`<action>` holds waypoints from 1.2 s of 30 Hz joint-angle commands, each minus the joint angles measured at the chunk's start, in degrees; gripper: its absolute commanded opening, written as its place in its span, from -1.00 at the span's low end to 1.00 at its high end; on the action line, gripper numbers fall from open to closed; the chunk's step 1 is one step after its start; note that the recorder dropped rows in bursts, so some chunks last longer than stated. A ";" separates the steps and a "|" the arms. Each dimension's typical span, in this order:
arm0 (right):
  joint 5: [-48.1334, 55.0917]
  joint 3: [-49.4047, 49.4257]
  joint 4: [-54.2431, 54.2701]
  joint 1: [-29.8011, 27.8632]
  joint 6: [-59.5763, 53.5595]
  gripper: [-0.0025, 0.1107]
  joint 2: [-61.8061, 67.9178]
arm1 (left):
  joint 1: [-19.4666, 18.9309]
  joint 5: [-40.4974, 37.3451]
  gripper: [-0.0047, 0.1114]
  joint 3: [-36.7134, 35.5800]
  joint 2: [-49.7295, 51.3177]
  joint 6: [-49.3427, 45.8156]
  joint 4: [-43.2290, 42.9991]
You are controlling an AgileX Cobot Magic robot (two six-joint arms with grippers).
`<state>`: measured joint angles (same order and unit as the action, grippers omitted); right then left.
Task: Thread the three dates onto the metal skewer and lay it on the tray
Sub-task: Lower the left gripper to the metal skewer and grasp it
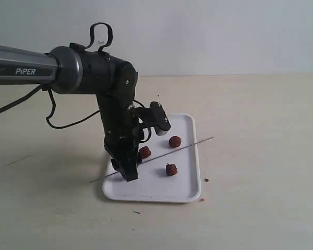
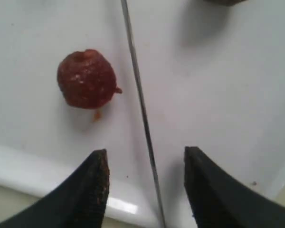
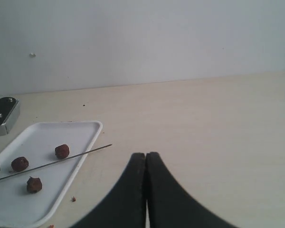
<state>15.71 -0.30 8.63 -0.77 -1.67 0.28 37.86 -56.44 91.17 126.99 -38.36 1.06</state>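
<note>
Skewer lies bare across your tray, eight to two o'clock, three dates loose on the tray beside it. Your left gripper stands spread astride its eight o'clock end; your right gripper is pressed together over the table

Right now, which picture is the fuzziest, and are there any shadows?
Left wrist view: fuzziest, the date looks soft up close, with a faint shadow on the tray. Exterior view: sharper, lit evenly. Right wrist view: far things clear, the right gripper just a dark shape.
</note>
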 commanded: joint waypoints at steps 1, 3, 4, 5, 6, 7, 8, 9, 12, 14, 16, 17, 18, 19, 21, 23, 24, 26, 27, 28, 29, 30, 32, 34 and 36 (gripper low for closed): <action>-0.63 0.30 0.02 -0.24 -0.20 -0.96 -0.28 | 0.03 2.30 -0.06 0.34 1.36 -0.19 0.53; -0.63 0.30 0.02 -0.24 -0.20 -0.96 -0.28 | 0.03 2.31 -0.06 0.34 1.39 -0.19 0.62; -0.63 0.30 0.02 -0.24 -0.20 -0.96 -0.28 | 0.03 2.31 -0.06 0.34 1.53 -0.19 0.74; -0.63 0.30 0.02 -0.24 -0.20 -0.96 -0.28 | 0.03 2.31 -0.06 0.34 1.53 -0.19 0.74; -0.63 0.30 0.02 -0.24 -0.20 -0.96 -0.28 | 0.03 2.31 -0.06 0.34 1.53 -0.19 0.83; -0.63 0.30 0.02 -0.24 -0.20 -0.96 -0.28 | 0.03 2.31 -0.08 0.34 1.53 -0.19 0.87; -0.63 0.30 0.02 -0.24 -0.20 -0.96 -0.28 | 0.03 2.31 -0.13 0.34 1.53 -0.19 0.98; -0.63 0.30 0.02 -0.24 -0.20 -0.96 -0.28 | 0.03 2.31 -0.21 0.34 1.53 -0.19 0.98; -0.63 0.30 0.02 -0.24 -0.20 -0.96 -0.28 | 0.03 2.31 -0.59 0.34 1.53 -0.19 0.98; -0.63 0.30 0.02 -0.24 -0.20 -0.96 -0.28 | 0.03 2.31 -0.84 0.34 1.53 -0.19 0.98; -0.63 0.30 0.02 -0.24 -0.20 -0.96 -0.28 | 0.03 2.18 -0.92 0.34 1.53 -0.05 0.98; -0.63 0.30 0.02 -0.24 -0.20 -0.96 -0.28 | 0.03 2.18 -0.92 0.34 1.53 -0.05 0.98; -0.63 0.30 0.02 -0.24 -0.20 -0.96 -0.28 | 0.03 2.18 -0.92 0.34 1.53 -0.31 0.98; -0.63 0.30 0.02 -0.24 -0.20 -0.96 -0.28 | 0.03 2.18 -0.92 0.34 1.53 -0.63 0.98; -0.63 0.30 0.02 -0.24 -0.20 -0.96 -0.28 | 0.03 2.18 -0.92 0.34 1.53 -1.98 1.11; -0.63 0.30 0.02 -0.24 -0.20 -0.96 -0.28 | 0.14 2.18 -0.92 0.34 1.41 -2.71 1.11; -0.63 0.30 0.02 -0.24 -0.20 -0.96 -0.28 | 0.14 2.18 -0.92 0.34 1.34 -3.22 1.11; -0.63 0.30 0.02 -0.24 -0.20 -0.96 -0.28 | 0.24 2.18 -0.92 0.34 0.55 -3.24 1.24; -0.63 0.30 0.02 -0.24 -0.20 -0.96 -0.28 | 0.35 2.60 -0.92 0.34 0.00 -3.24 2.25; -0.63 0.30 0.02 -0.24 -0.20 -0.96 -0.28 | 0.35 2.60 -0.92 0.34 -0.57 -3.52 3.64; -0.63 0.30 0.02 -0.24 -0.20 -0.96 -0.28 | 0.35 2.60 -0.92 0.34 -1.28 -4.60 5.02; -0.63 0.30 0.02 -0.24 -0.20 -0.96 -0.28 | 0.47 2.60 -0.92 0.34 -2.01 -5.80 6.57; -0.63 0.30 0.02 -0.24 -0.20 -0.96 -0.28 | 0.60 2.60 -0.92 0.34 -3.59 -7.80 8.88; -0.63 0.30 0.02 -0.24 -0.20 -0.96 -0.28 | 0.60 2.49 -0.92 0.34 -5.55 -9.69 11.17; -0.63 0.30 0.02 -0.24 -0.20 -0.96 -0.28 | 0.60 2.49 -0.92 0.34 -7.42 -9.84 11.56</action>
<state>15.71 -0.30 8.63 -0.77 -1.67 0.28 38.28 -54.06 91.29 122.41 -46.89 10.58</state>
